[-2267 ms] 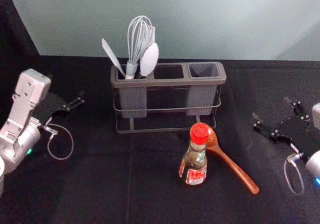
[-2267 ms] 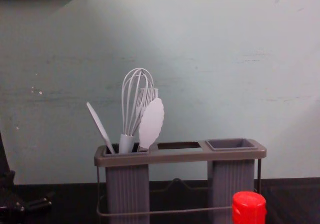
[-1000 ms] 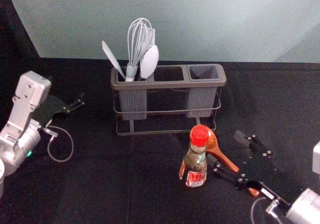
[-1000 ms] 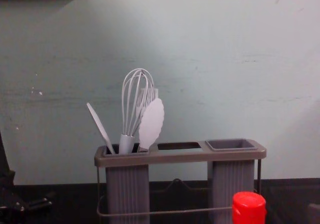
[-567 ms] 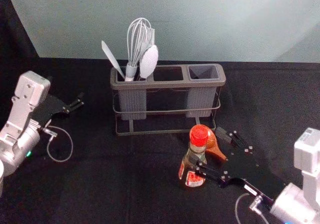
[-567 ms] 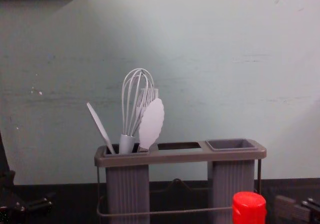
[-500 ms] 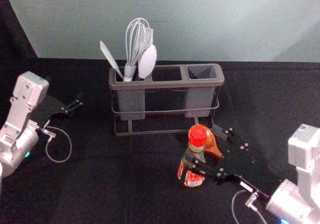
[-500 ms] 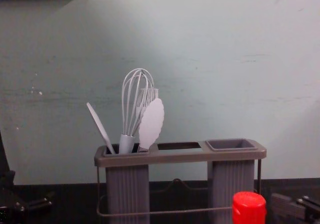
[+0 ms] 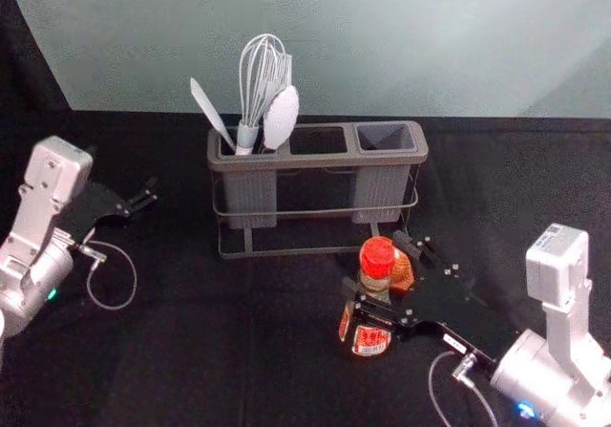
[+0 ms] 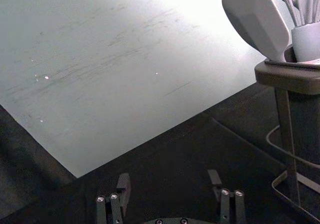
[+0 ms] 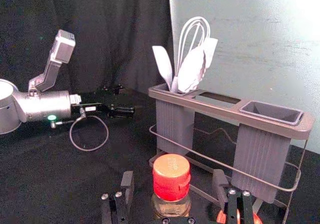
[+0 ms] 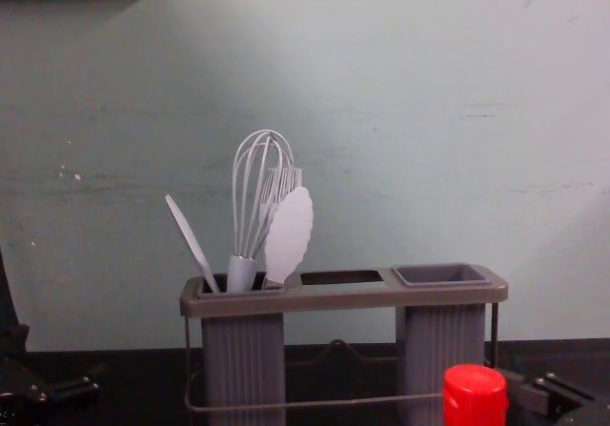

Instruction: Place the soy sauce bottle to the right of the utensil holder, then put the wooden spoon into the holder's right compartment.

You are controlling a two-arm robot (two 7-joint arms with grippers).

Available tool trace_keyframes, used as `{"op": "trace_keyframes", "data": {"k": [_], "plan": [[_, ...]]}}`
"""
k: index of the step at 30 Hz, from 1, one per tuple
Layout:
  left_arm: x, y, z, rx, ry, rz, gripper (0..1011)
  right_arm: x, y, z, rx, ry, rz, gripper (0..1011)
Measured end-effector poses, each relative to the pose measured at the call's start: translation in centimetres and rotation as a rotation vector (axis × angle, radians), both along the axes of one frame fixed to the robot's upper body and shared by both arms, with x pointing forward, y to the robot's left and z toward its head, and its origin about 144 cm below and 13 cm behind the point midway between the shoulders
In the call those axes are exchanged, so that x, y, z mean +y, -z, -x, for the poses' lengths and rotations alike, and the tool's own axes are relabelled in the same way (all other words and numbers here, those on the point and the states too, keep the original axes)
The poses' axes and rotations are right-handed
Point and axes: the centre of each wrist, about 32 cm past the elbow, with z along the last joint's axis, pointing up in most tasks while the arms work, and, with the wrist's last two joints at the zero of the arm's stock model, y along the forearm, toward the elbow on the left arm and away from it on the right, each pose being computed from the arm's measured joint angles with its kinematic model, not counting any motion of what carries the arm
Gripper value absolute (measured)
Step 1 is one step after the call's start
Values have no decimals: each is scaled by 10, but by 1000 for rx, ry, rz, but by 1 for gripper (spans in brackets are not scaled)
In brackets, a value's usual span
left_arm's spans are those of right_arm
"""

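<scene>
The bottle [image 9: 370,340] stands upright on the counter [image 9: 181,360], in front of the holder [image 9: 318,162] near its right end; the first step, shifting the bottle, looks to be in hand, with the grasp not yet made; the right pincer [image 11: 174,179] is in front of the holder, spread around the bottle, with gaps beside the red cap [image 11: 171,177]. The next move likely calls for closing squarely on the bottle, then carrying it upright to the right of the holder; the spoon [image 9: 403,273] lies just beside it, so a careless close could nudge that too.

The right compartment [image 9: 387,137] has nothing visible in it and seems ready for the spoon afterwards; the middle slot [image 12: 340,277] has no cup beneath; the left compartment [image 12: 244,359] holds a whisk [image 12: 241,273], a leaning spatula [image 12: 191,243] and other pale tools. The left pincer [image 10: 168,180] is idle, left of the holder, spread with nothing between.
</scene>
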Motion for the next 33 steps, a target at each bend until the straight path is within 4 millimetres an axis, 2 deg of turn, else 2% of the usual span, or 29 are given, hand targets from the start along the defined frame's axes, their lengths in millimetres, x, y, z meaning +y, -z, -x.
{"op": "trace_keyframes", "data": {"k": [5,9,10,14,21,22,25,26,33], "plan": [[0,0,0,0,0,0,1011,1,0,-1,-4,0,-3,1004],[0,0,0,0,0,0,1011,2,1,-1,-8,-3,-9,927],[0,0,0,0,0,0,1011,3,1,-1,-9,-4,-12,880],[0,0,0,0,0,0,1011,3,1,-2,-11,-10,-17,798],[0,0,0,0,0,0,1011,3,1,-1,-16,-11,-14,583],[0,0,0,0,0,0,1011,3,1,-1,-16,-11,-15,518],[0,0,0,0,0,0,1011,2,0,-1,-17,-9,-16,459],[0,0,0,0,0,0,1011,2,0,0,-18,-11,-16,406],[0,0,0,0,0,0,1011,-1,-7,2,-38,-12,-25,383]]}}
